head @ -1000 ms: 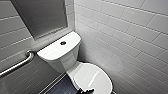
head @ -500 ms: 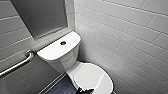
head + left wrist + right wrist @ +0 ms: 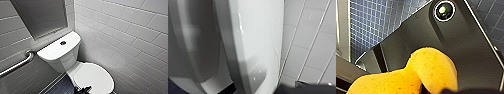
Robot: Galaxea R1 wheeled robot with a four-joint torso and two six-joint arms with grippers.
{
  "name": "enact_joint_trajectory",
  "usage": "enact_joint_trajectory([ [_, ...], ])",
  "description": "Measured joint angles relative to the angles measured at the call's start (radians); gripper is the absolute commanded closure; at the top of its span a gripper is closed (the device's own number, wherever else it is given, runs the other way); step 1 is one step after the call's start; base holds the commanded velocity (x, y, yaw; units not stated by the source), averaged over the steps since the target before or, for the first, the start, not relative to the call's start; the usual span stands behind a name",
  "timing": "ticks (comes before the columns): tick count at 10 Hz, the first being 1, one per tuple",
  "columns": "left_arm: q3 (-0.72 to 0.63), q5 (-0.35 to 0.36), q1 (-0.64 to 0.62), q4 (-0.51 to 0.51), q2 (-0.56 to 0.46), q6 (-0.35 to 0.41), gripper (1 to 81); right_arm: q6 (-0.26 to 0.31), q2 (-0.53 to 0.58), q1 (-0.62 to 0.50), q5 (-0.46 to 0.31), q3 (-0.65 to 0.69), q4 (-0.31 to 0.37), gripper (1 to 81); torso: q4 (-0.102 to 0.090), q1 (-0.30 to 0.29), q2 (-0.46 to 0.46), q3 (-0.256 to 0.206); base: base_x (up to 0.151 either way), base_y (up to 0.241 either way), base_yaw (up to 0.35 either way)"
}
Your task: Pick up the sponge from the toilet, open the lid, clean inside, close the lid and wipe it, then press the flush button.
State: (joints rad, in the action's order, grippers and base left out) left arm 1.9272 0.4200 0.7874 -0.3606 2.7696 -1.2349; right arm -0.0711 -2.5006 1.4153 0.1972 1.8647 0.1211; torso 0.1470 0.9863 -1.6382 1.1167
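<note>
Your right gripper [image 3: 442, 90] is pinching the sponge [image 3: 411, 75]. In the right wrist view the orange sponge is sitting right up against the camera, squeezed in at its waist, with blue-grey floor tiles [image 3: 373, 25] well behind it. You are looking down at the toilet [image 3: 62, 61], which is standing in a corner of white-tiled walls [image 3: 125, 37]. The lid [image 3: 93, 76] is lying shut, and the flush button [image 3: 63, 43] is sitting in the middle of the tank top [image 3: 52, 51]. A grab bar [image 3: 17, 65] is running along the wall beside it. A dark robot part [image 3: 84, 89] is poking in at the lid's front edge. Your left gripper [image 3: 308, 89] is hanging close beside the bowl [image 3: 250, 45], and you cannot tell whether it is spread or pressed together
</note>
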Motion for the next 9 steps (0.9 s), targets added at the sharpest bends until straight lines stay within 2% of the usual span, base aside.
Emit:
enact_joint_trajectory([
  [1, -0.013, 0.028, -0.001, 0.000, -0.023, -0.008, 1.0, 0.000, 0.000, 0.000, 0.012, 0.000, 0.000, 81.1, 0.000, 0.000, 0.000, 0.000, 0.000, 0.000, 0.000],
  [4, -0.082, 0.052, -0.005, 0.001, -0.069, -0.045, 1.0, 0.000, -0.001, 0.003, 0.022, 0.001, 0.000, 81.1, 0.000, 0.000, 0.000, -0.011, 0.000, 0.000, 0.000],
  [7, -0.139, 0.061, 0.001, 0.001, -0.115, -0.052, 1.0, 0.001, 0.000, 0.009, 0.021, 0.002, -0.001, 81.1, 0.000, 0.000, 0.000, -0.082, 0.000, 0.000, 0.000],
  [9, -0.178, 0.076, -0.003, 0.012, -0.140, -0.057, 1.0, 0.001, -0.001, 0.018, 0.021, 0.005, -0.001, 81.1, 0.000, 0.000, 0.000, -0.092, 0.000, 0.000, 0.000],
])
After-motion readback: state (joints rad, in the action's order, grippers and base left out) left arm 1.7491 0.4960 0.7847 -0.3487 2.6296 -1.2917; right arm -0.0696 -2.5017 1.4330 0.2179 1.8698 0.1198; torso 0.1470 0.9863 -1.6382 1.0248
